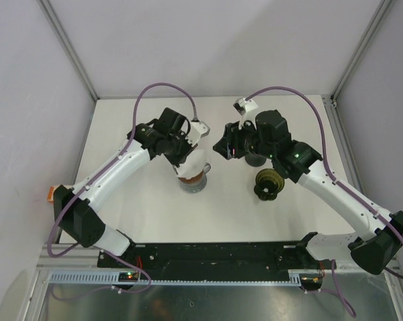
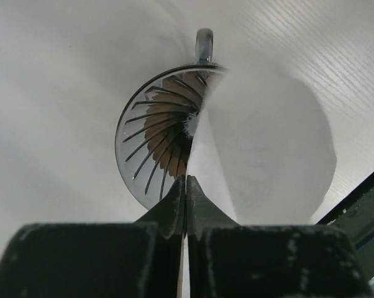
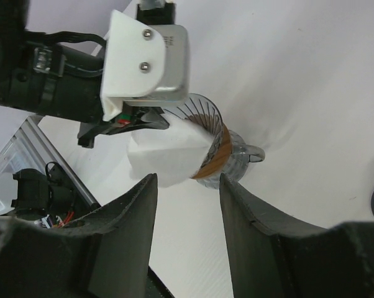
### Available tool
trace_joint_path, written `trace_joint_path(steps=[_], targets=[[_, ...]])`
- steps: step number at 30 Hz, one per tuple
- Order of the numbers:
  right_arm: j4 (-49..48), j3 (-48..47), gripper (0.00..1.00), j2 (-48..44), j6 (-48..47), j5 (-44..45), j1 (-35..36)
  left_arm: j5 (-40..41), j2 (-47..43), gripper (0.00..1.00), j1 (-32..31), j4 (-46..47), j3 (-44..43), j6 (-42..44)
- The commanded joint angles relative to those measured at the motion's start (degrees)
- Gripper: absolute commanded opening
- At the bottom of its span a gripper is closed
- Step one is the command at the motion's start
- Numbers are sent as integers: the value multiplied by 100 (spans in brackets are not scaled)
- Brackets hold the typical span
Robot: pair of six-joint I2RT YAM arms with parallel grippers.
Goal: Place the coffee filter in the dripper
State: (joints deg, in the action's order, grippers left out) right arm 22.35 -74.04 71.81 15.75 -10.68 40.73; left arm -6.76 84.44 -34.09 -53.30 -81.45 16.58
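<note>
Spanning the white table [image 1: 154, 221], the left arm [image 1: 114, 174] and right arm [image 1: 335, 190] reach in from the near edge and meet around its middle, over the dripper [image 2: 151, 139]. The dripper, clear glass with dark ribs, a brown collar and a loop handle, stands upright just left of centre. A dark ridged object [image 1: 267, 184] sits to its right, well clear of the work.

The left gripper [image 2: 186, 186] is clamped tight on the edge of the coffee filter [image 2: 268, 155], its jaws pressed together on the paper. The right gripper [image 3: 187, 198] hangs beside the dripper with its jaws apart, holding nothing.

The filter is only partly in the dripper. From the left wrist, white paper covers about half of the cone while the ribs on the other half are bare; from the right wrist, a good part of the sheet stands out above the rim. Nothing else can be seen inside the glass.

The paper looks thin, light and soft, likely to crease or spring back, so a pinch at the rim or seam suits it best. The glass looks rigid and breakable, and may slide if pushed.
</note>
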Motion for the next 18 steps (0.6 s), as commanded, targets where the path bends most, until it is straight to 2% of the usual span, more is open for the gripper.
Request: trace_joint_path(steps=[1, 10, 14, 18], targets=[[-82, -29, 50, 8, -111, -130, -12, -171, 164, 0, 51, -47, -258, 111], [-208, 38, 50, 85, -180, -293, -10, 16, 453, 2, 67, -35, -420, 196], [-241, 39, 50, 135, -228, -413, -12, 116, 451, 21, 83, -40, -588, 205], [-274, 39, 50, 215, -257, -571, -7, 200, 414, 45, 99, -32, -712, 215]])
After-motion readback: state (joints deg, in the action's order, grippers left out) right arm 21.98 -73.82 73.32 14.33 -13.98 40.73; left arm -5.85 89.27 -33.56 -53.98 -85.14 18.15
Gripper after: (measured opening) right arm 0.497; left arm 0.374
